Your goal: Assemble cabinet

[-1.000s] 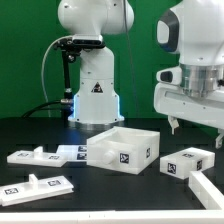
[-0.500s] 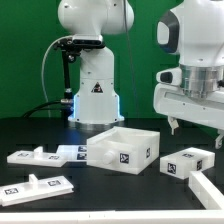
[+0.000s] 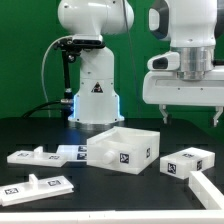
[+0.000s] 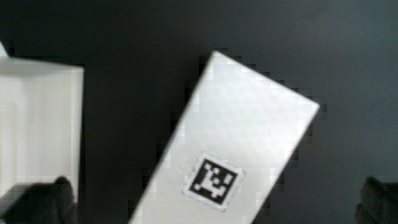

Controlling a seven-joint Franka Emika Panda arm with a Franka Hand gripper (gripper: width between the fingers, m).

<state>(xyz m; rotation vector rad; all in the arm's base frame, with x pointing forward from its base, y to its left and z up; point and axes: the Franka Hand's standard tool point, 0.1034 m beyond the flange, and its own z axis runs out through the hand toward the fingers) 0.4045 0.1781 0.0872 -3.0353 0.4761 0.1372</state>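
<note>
The white box-shaped cabinet body (image 3: 122, 148) stands open-topped on the black table, mid-view. Flat white tagged panels lie around it: two on the exterior view's left (image 3: 33, 156) (image 3: 40, 183) and one to its right (image 3: 188, 160); a plain white bar lies at the front right corner (image 3: 206, 189). My gripper (image 3: 190, 113) hangs open and empty well above the right panel. In the wrist view the gripper (image 4: 210, 203) looks down on that panel (image 4: 249, 120) with its tag, dark fingertips (image 4: 43, 200) wide apart on either side of it. An edge of the cabinet body (image 4: 36, 120) shows beside it.
The robot's white base (image 3: 93, 95) with cables stands behind the cabinet body. The marker board (image 3: 72, 152) lies flat between the left panel and the body. A green wall is behind the table.
The gripper has risen and shifted toward the exterior view's left, and now faces the camera squarely. The parts on the table have not moved.
</note>
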